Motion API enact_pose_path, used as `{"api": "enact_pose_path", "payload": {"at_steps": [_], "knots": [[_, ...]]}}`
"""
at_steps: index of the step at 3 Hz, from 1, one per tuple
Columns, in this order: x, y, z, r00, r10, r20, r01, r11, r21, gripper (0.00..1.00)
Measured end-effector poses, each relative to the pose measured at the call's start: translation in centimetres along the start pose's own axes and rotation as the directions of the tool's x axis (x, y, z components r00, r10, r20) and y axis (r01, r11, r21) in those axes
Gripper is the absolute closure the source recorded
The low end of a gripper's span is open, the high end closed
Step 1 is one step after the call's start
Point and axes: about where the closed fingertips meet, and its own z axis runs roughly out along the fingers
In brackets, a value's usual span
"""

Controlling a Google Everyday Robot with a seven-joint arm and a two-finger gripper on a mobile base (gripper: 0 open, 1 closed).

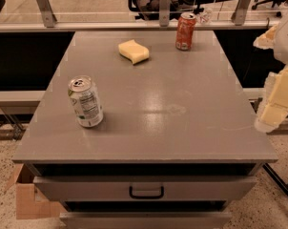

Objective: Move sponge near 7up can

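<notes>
The pale yellow sponge (133,51) lies flat on the grey table top (182,104), at the far middle. The 7up can (86,101) stands upright near the table's front left, its silver top and white and green label toward me. The sponge is well apart from the can, farther back and to its right. My gripper (276,97) is cream-coloured and hangs at the right edge of the view, beyond the table's right side, far from both the sponge and the can. It holds nothing that I can see.
A red-orange soda can (185,31) stands upright at the far edge, to the right of the sponge. Drawers with a black handle (146,192) sit under the table front. A cardboard box (27,199) lies on the floor at left. A rail and glass run behind the table.
</notes>
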Motion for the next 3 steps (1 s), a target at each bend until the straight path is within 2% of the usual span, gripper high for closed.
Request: {"api": "enact_pose_path", "payload": {"at_steps": [1,2,3], "knots": [[-0.1,-0.1,-0.1,1.000,0.001,0.003,-0.001,1.0000,0.004,0.00],[-1.6,-1.0,0.2,0.996,0.022,0.088,-0.024,0.9994,0.023,0.00],[-4.4,-3.1,1.4,0.951,0.120,0.285,-0.133,0.9908,0.027,0.00]]}}
